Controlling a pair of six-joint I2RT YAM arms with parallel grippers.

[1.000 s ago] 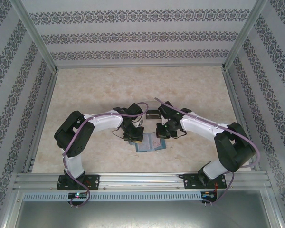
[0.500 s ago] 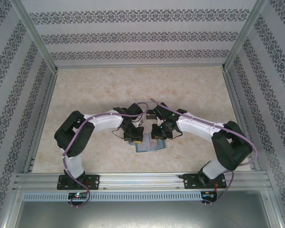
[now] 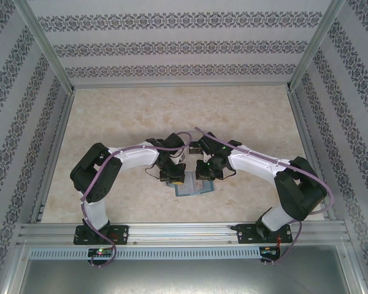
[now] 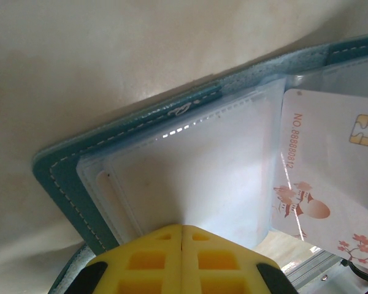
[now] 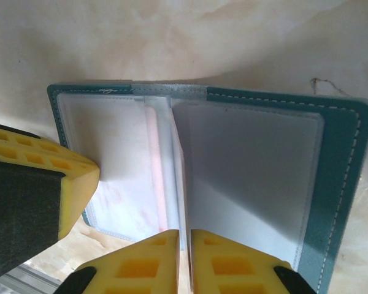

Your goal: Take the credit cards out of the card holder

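Closest to the arm bases, the card holder (image 3: 193,187) lies open and flat on the table (image 3: 172,110), between the two arms. That placing lets either one reach it.

Your left gripper (image 4: 182,236) sits at the outer edge of one half, its yellow pads together with nothing showing between them. The tip meets the frosted pocket there, so you are probably pinning that half down to stop the holder sliding. Just past it in the left wrist view, one of the credit cards (image 4: 331,165) shows a chip and a printed number. It appears to stand partly out of its pocket.

Your right gripper (image 5: 185,242) has its pads closed to a thin slit, and a clear leaf (image 5: 179,184) runs straight into that slit. Judged from this, you are pinching the leaf to lift it like a page. Doing so exposes the pale pink card (image 5: 152,159) tucked in the pocket beside the spine, and no card looks fully clear of the holder yet.

Beyond the grippers a small dark object (image 3: 194,146) rests on the table, mostly hidden by the arms. It may be where the cards should go.
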